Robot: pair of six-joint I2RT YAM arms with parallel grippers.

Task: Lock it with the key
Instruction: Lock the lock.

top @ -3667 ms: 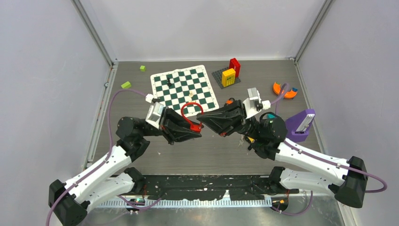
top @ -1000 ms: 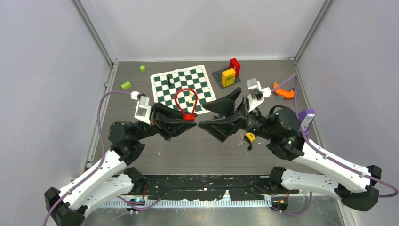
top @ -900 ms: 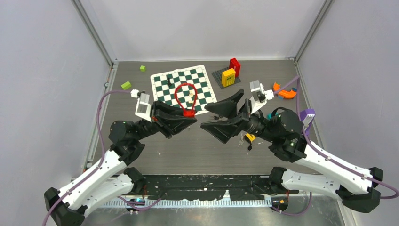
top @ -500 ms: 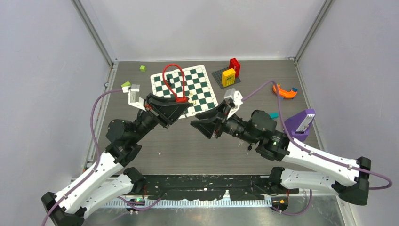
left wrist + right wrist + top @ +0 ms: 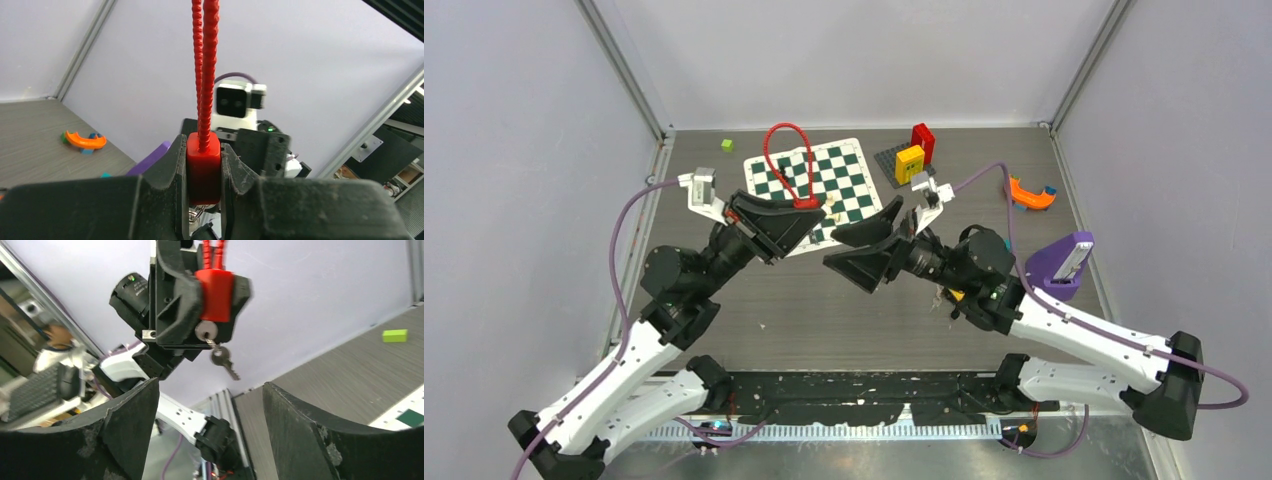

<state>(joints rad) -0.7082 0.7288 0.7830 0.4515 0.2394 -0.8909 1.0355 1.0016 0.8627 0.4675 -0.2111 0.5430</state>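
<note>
Alignment matters most now. Left gripper (image 5: 203, 150) is clamped narrow on the red cable lock (image 5: 203, 170), pinching its body between both fingers. The loop rises toward 12 o'clock, and the lock is held in the air above the chessboard (image 5: 844, 170). Key (image 5: 206, 331) sits in the cylinder on the body's 6 o'clock face, with a spare key (image 5: 225, 364) dangling from its ring. Right gripper (image 5: 210, 385) stands wide, holding nothing, aimed at that face. Best approach, by my judgement: come in square, close on the inserted key's head rather than the spare, then twist about the cylinder's axis. Whether the key is fully seated is unclear.
</note>
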